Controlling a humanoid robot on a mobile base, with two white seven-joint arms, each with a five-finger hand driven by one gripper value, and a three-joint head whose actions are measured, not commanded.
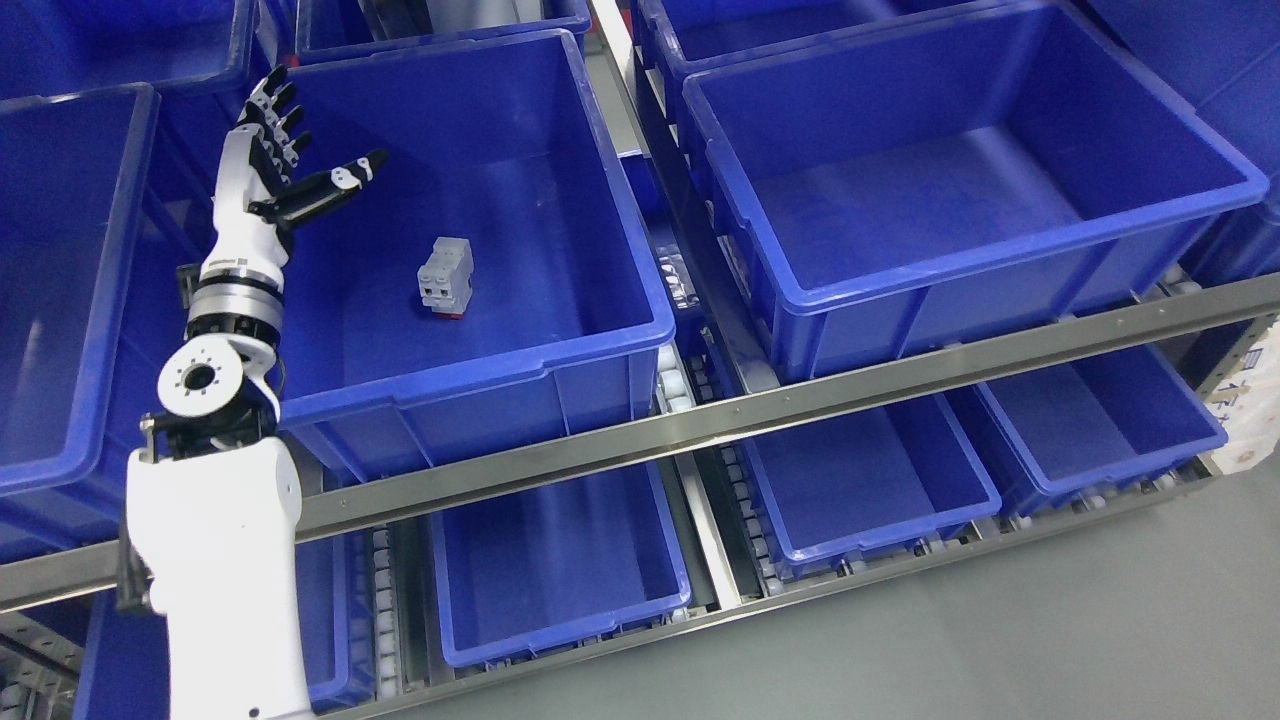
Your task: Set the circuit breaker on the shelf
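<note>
A small grey circuit breaker [446,278] with a red base lies on the floor of a blue bin [560,345] on the shelf's upper level. My left hand [290,160] is raised above the bin's left rim, up and to the left of the breaker, fingers spread and empty. The white left arm [215,540] comes up from the lower left. The right arm is out of sight.
A second large blue bin [960,270] stands to the right on the same level. More blue bins [560,560] sit on the lower level behind a metal shelf rail [700,425]. Another bin [60,300] is at the far left. Grey floor lies at the lower right.
</note>
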